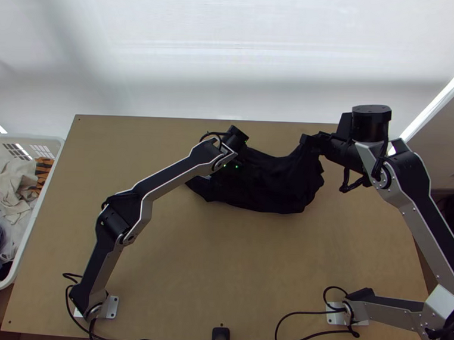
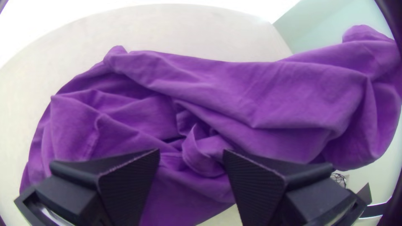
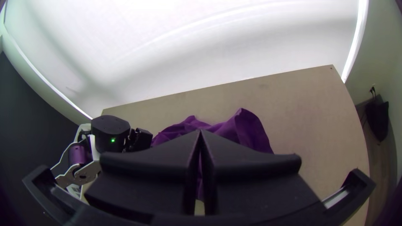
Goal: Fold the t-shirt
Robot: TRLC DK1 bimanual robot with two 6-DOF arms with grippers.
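The rumpled dark fabric t-shirt [image 1: 274, 186] has its right end pinched up in the right gripper [image 1: 309, 142]; the left gripper [image 1: 234, 164], fingers apart, is over its left part.

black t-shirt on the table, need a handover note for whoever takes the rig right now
Left black gripper: open, over the bunched cloth.
Right black gripper: shut on one end of the t-shirt, which slopes up to it.
Black cloth t-shirt: bunched and creased, towards the far side of the light wooden table.
Done: one end gripped; no neat fold visible.
Left: probably spread it flat, then fold.
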